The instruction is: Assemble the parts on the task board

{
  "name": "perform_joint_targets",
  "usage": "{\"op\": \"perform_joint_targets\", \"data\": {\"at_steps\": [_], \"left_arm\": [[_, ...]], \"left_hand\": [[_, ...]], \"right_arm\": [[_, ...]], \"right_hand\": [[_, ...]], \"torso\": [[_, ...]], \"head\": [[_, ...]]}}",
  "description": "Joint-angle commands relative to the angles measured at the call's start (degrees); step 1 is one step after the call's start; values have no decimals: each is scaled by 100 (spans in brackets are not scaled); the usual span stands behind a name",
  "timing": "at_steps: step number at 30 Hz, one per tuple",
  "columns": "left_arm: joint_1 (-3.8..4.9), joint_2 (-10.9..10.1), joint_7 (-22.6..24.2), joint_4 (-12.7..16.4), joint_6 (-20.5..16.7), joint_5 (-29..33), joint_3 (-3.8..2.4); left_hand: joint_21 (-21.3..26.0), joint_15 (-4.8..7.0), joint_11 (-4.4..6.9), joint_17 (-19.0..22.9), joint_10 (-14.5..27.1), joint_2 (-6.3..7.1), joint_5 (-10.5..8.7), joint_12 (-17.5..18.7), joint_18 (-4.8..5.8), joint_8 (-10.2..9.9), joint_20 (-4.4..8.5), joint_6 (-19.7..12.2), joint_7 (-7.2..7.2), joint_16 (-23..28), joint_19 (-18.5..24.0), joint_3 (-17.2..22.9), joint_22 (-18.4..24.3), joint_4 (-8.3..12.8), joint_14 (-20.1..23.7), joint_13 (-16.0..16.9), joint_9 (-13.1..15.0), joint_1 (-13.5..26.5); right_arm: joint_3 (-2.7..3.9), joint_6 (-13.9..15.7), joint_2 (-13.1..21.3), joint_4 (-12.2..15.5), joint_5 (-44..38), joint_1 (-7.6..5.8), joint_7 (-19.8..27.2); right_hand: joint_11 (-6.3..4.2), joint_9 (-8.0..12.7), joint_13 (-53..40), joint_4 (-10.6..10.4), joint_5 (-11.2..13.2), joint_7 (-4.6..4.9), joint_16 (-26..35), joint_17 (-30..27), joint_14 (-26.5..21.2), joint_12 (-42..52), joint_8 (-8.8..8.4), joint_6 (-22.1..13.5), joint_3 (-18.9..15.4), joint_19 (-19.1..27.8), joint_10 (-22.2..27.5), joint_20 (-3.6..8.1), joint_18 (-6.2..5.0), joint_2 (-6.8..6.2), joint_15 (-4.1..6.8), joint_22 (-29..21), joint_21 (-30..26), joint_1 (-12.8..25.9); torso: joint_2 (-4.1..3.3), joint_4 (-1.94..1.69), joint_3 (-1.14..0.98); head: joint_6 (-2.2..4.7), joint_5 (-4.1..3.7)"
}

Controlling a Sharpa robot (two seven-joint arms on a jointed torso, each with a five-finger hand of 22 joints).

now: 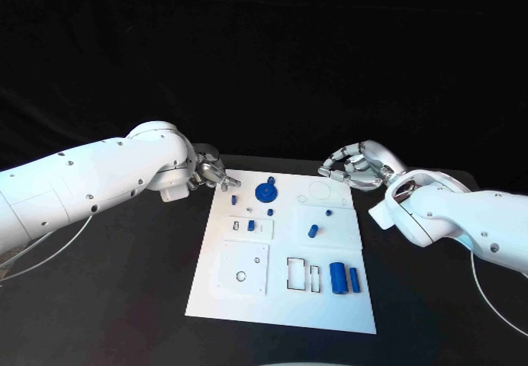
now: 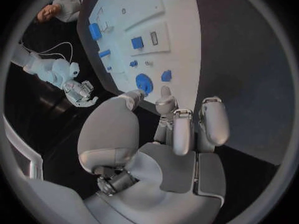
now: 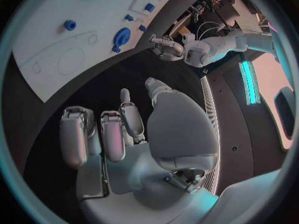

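1. I saw my left hand [image 1: 211, 174] hovering at the far left corner of the task board [image 1: 284, 305], fingers loosely spread, holding nothing.
2. My right hand [image 1: 352, 165] hung beyond the far right corner, fingers curled but empty.
3. The blue parts, among them a round gear-like piece [image 1: 266, 191] and a cylinder [image 1: 338, 277], lay on the board, itself flat on the black counter [image 1: 121, 305].

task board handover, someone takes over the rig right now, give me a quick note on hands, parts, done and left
Left hand: holds nothing, fingers apart, at the far left corner of the task board.
Right hand: holds nothing, fingers loosely curled, at the board's far right corner.
Parts: blue round part at the far end, small blue pieces mid-board, two blue cylinders lying near the right edge.
Done: cannot tell what is seated.
Left: neither hand holds a part; the rectangular slots look empty.
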State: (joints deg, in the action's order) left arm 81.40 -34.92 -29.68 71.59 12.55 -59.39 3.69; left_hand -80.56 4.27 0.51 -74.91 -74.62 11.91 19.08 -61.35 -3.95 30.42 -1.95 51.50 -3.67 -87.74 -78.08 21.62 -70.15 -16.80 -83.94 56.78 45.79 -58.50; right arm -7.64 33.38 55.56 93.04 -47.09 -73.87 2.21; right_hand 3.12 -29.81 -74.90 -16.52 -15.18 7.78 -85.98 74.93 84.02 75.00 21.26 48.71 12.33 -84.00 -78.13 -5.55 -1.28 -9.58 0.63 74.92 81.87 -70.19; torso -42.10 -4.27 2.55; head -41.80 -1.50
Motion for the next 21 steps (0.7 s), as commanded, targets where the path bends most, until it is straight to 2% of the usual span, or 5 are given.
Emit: {"op": "perform_joint_targets", "data": {"at_steps": [1,9,21], "left_arm": [[8,94,70,-129,329,-128,15],[-30,344,49,-460,520,-137,81],[-134,576,44,-794,600,-133,135]], "left_hand": [[25,-53,-20,-1058,19,18,-34,23,-38,-25,-38,11,-27,9,-8,-45,-10,0,-478,5,-10,38],[25,-57,-25,-1073,32,16,-32,41,-39,-41,-44,15,-31,1,-9,-66,-11,-4,-482,-17,-25,46],[25,-62,-29,-1087,44,2,-26,53,-39,-58,-49,18,-35,-6,-10,-73,-14,1,-486,-32,-40,34]], "right_arm": [[0,-27,-7,8,-23,4,18],[0,-31,-21,11,-30,4,18],[0,-35,-35,12,-31,4,21]], "right_hand": [[-2,-6,-99,3,-30,-6,26,566,382,-7,33,-55,-35,-124,21,43,-89,29,37,974,-24,11],[-2,-6,-99,3,-30,-6,26,566,382,-7,33,-55,-35,-124,21,43,-89,29,37,974,-24,11],[-2,-8,-100,4,-43,-6,26,566,382,-5,35,-57,-36,-123,20,43,-89,34,37,972,-27,5]], "torso": [[-3,0,6],[-6,11,6],[-2,11,1]], "head": [[-1,15],[-21,37],[-47,29]]}}
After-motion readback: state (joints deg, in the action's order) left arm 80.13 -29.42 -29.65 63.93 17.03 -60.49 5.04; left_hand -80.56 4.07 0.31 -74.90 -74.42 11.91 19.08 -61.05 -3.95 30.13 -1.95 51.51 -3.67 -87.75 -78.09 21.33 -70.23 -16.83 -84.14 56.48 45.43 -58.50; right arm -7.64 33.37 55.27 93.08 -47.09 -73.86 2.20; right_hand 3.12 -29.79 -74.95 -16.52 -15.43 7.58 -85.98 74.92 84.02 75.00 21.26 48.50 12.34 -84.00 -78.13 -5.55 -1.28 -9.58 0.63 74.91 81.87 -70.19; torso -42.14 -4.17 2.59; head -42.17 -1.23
